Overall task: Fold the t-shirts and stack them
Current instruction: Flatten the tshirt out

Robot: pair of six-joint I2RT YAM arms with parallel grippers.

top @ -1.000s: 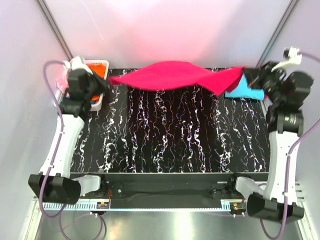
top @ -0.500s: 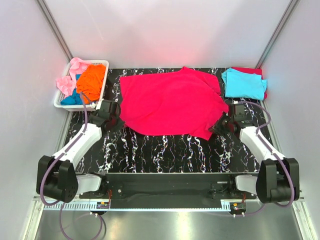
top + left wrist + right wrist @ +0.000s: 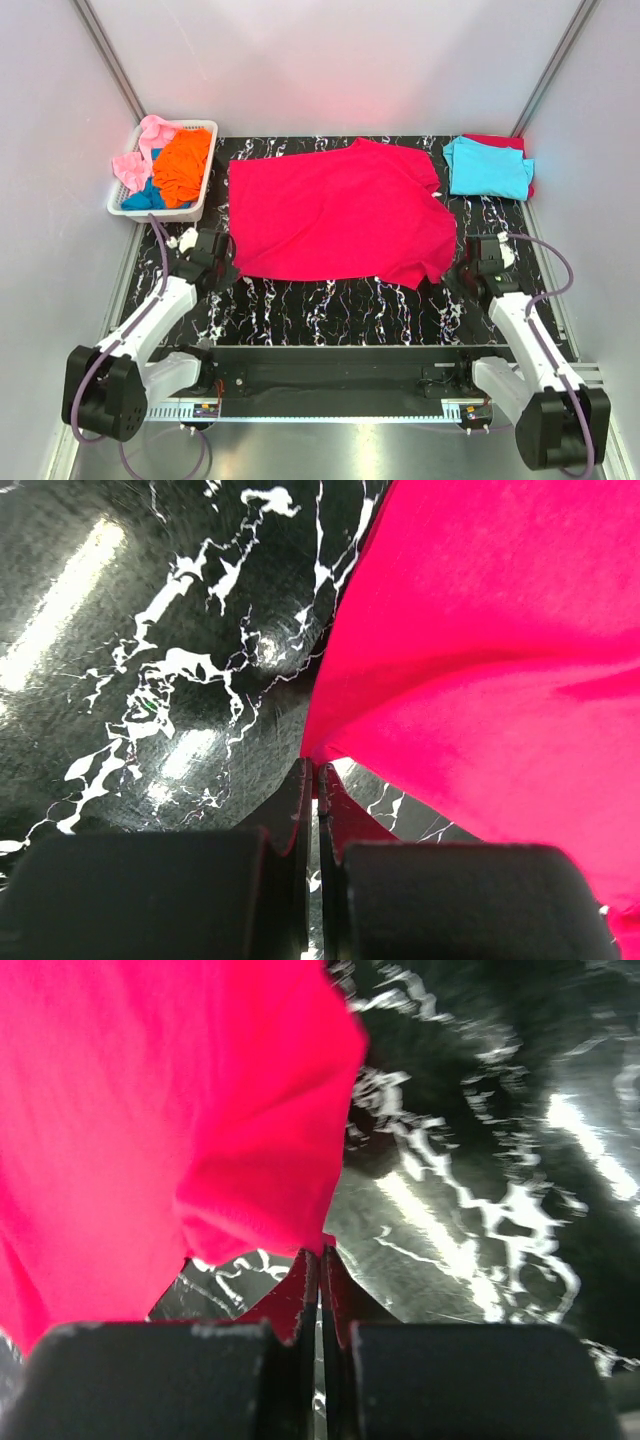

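Observation:
The large crimson-red t-shirt (image 3: 335, 215) lies spread flat on the black marbled table (image 3: 330, 300). My left gripper (image 3: 222, 262) is shut on its near left corner, low over the table. In the left wrist view the closed tips (image 3: 312, 770) pinch the cloth edge (image 3: 480, 650). My right gripper (image 3: 462, 268) is shut on the near right corner. In the right wrist view the tips (image 3: 320, 1255) pinch the cloth (image 3: 170, 1100). A folded cyan t-shirt (image 3: 488, 167) lies at the back right, with red cloth (image 3: 497, 141) showing under it.
A white slotted basket (image 3: 160, 213) at the back left holds orange (image 3: 183, 163), pink (image 3: 140, 150) and blue (image 3: 145, 195) t-shirts. Grey walls close in the table on both sides and at the back.
The red shirt was held stretched in the air at the back. Both arms came down and drew back toward the near edge, laying it flat and dragging it nearer.

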